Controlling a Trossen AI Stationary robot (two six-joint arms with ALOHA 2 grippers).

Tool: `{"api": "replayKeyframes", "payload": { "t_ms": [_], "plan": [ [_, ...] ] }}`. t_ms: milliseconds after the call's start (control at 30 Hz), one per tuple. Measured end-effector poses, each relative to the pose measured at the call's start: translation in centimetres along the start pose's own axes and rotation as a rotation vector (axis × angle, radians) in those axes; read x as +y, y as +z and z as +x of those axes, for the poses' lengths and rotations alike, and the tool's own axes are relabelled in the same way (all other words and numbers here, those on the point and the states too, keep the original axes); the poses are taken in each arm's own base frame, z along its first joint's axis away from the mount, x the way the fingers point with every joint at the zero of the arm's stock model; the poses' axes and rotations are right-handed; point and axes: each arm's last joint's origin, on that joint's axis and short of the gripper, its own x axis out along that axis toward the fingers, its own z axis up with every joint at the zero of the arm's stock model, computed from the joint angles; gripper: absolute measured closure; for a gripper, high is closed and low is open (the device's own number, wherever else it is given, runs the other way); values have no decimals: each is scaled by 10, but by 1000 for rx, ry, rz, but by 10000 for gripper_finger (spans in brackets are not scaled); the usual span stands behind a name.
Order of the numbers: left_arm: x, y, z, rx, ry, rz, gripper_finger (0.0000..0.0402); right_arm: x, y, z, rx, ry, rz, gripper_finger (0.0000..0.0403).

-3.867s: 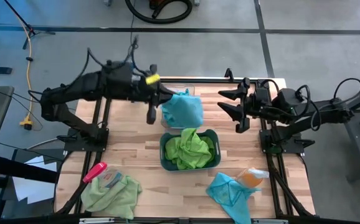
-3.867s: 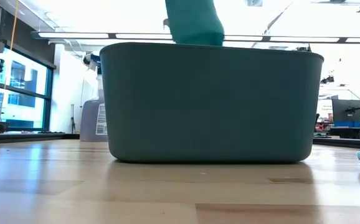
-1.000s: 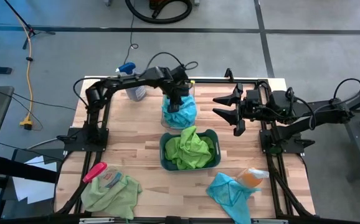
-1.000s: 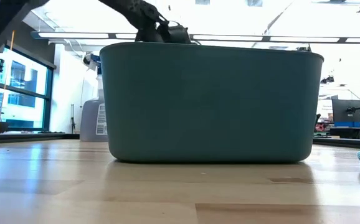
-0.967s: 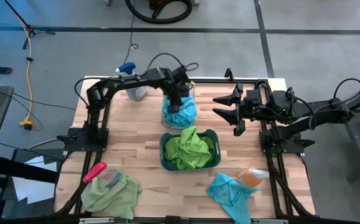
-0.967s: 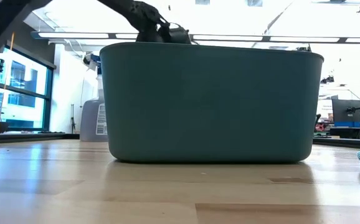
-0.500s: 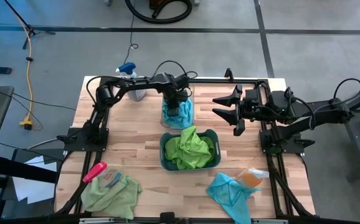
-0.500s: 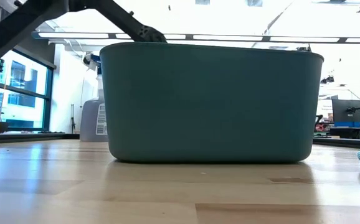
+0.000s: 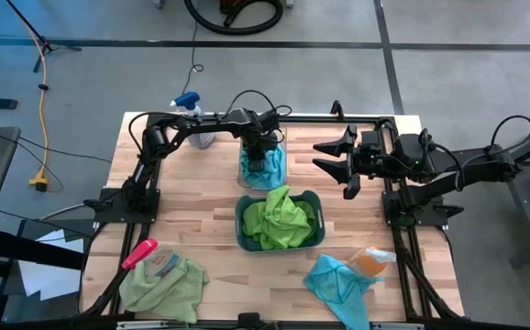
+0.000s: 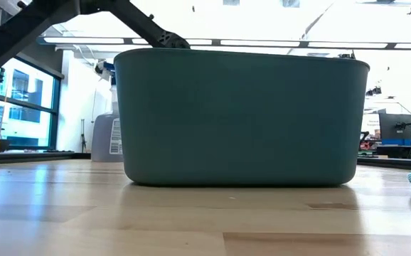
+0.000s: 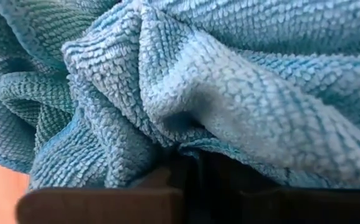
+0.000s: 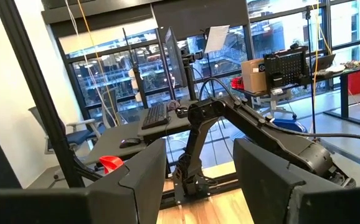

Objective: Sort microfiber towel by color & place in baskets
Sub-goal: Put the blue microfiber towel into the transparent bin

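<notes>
Pressing a turquoise towel (image 9: pixel 263 170) into the clear bin (image 9: pixel 278 129), upper centre of the high view.

The left gripper (image 9: pixel 258 152) is buried in cloth, its grip impossible to tell; next, release and lift clear. The right gripper (image 9: pixel 341 165) waits spread apart, centre right. No writing is readable.

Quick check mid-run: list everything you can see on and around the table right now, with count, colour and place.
Clear basket: one, table's far middle, holding turquoise towels.
Dark teal basket: one, table centre, holding lime green towels.
Loose green towel: one, near-left corner.
Pink-topped spray bottle: one, on that towel.
Loose turquoise towel: one, near-right.
Spray bottle: one, blue trigger, far-left.
Left gripper: down in the clear basket.
Right gripper: open, waiting at far right.
</notes>
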Motion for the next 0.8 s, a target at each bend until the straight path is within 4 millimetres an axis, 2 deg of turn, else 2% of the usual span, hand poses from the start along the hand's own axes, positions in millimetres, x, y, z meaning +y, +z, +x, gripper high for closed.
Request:
{"api": "replayKeyframes", "payload": {
  "t_ms": [433,600,800],
  "plan": [
    [-13,6,-17,76,-30,15,225,0,-1,0,6,-1,-5,218],
    [-13,11,-30,76,-28,-10,200,0,-1,0,6,-1,-5,218],
    [-14,19,-58,88,-33,-14,194,1,-1,0,12,27,-6,218]
  ]
}}
